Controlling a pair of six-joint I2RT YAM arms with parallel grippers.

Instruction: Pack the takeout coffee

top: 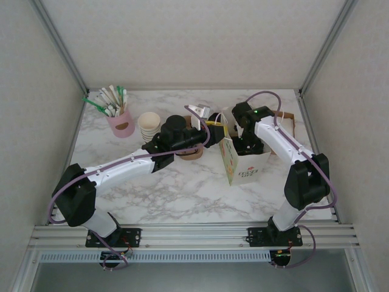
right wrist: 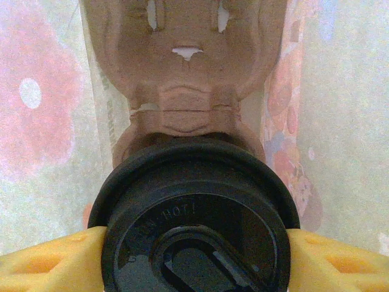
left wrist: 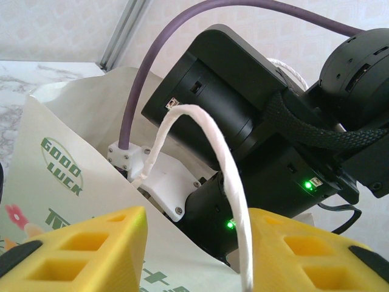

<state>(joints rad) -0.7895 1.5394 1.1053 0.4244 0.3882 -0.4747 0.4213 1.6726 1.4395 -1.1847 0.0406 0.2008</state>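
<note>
The takeout coffee (right wrist: pixel 194 219) shows its round black lid in the right wrist view, pinched between the yellow fingers (right wrist: pixel 340 258) of my right gripper (right wrist: pixel 194 267). It hangs inside the printed paper bag (top: pixel 243 163), just above a brown pulp cup carrier (right wrist: pixel 182 79) at the bag's bottom. My right arm (top: pixel 250 117) reaches down into the bag's mouth from the right. My left gripper (left wrist: pixel 197 243) is at the bag's left rim (left wrist: pixel 67 176), jaws apart, with the white rope handle (left wrist: pixel 225 176) running between them close to the right finger.
A lidless stack of cream cups (top: pixel 149 125) and a pink holder of stirrers (top: pixel 121 121) stand at the back left. A cardboard box (top: pixel 287 118) sits behind the bag. A brown item (top: pixel 193 155) lies under the left arm. Bare marble lies in front.
</note>
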